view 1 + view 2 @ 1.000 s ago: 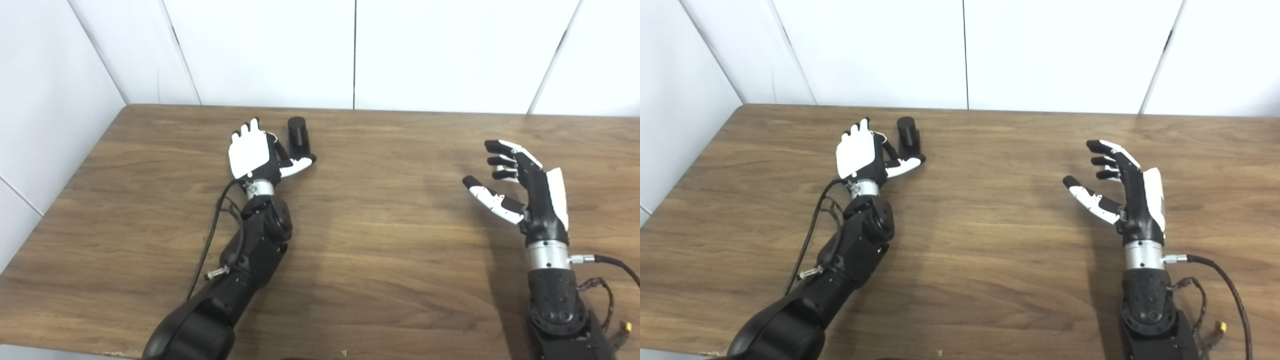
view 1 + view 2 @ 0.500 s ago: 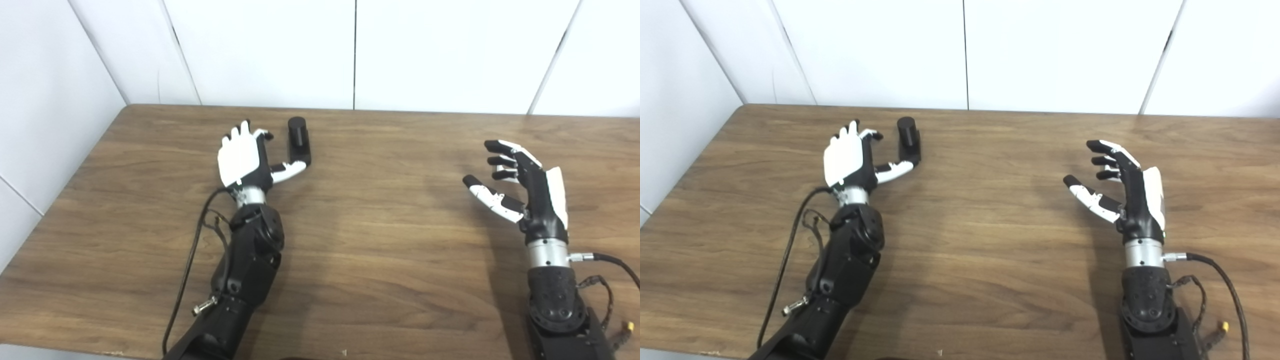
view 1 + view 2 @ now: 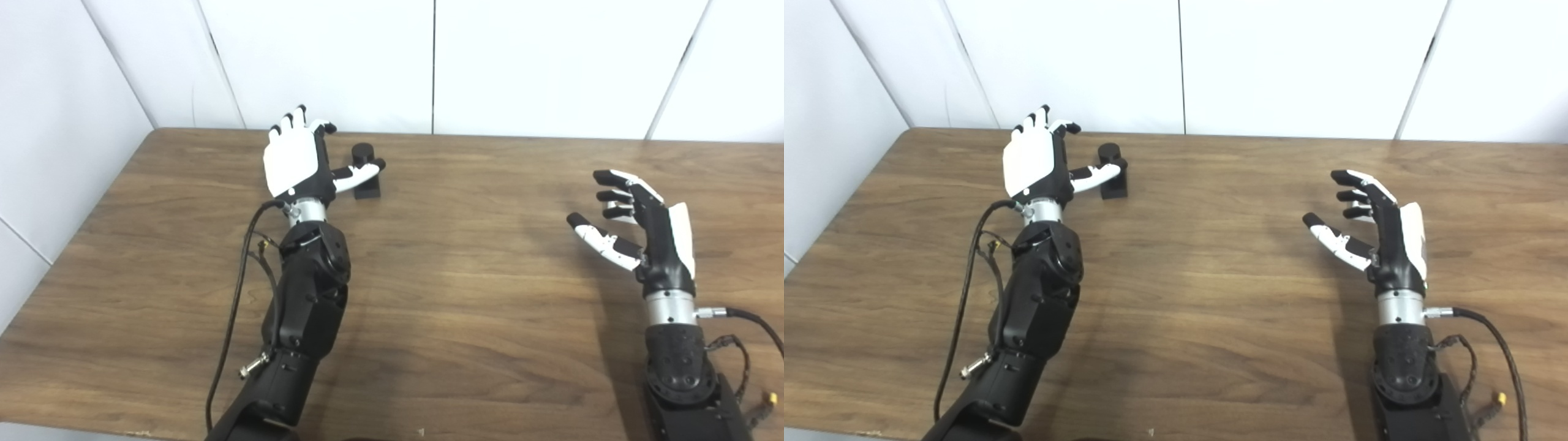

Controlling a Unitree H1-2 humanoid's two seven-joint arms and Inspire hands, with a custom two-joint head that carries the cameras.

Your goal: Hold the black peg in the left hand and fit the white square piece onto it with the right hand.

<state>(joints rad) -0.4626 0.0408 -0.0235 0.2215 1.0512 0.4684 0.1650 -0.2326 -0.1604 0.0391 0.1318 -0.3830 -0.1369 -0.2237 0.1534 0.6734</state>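
On the wooden table [image 3: 465,294], just left of centre, black peg [image 3: 365,175] stands upright; left hand [image 3: 298,162] beside it, fingers spread, thumb crossing in front; right hand [image 3: 643,229] well apart, fingers spread, empty

Bright, even overhead light; soft shadows on the table [image 3: 465,294]; mild blur, possibly compression softness throughout.

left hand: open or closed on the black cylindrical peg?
Open. The left hand has its fingers spread apart beside the black cylindrical peg, which stands upright on the wooden table; only the thumb crosses in front of it.
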